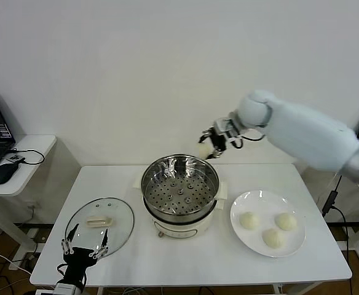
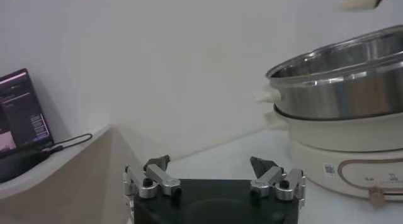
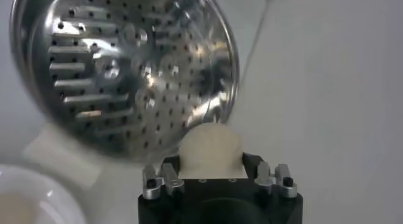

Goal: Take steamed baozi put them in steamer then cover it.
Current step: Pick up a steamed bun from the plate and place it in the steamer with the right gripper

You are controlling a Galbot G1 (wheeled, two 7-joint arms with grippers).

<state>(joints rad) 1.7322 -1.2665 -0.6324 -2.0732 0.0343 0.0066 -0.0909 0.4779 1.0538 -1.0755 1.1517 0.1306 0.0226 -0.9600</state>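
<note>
No text I could actually read. The white pot base [image 2: 352, 159] under the steamer [image 2: 343, 80] carried a small printed label and a faint mark on its front wall, both too small to make out. The laptop screen [image 2: 22, 112] on the side desk at far left showed lines of text, also illegible.

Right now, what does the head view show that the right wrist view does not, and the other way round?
Only the head view shows the round clear glass lid lying flat on the white table, the open left gripper at the table's front edge by it, and three cream-white buns together on the flat white plate.

Only the right wrist view shows the bun's sides pressed between the fingers.

Both show the shiny perforated steel steamer basket, empty, and the right gripper holding one bun above its far rim.
</note>
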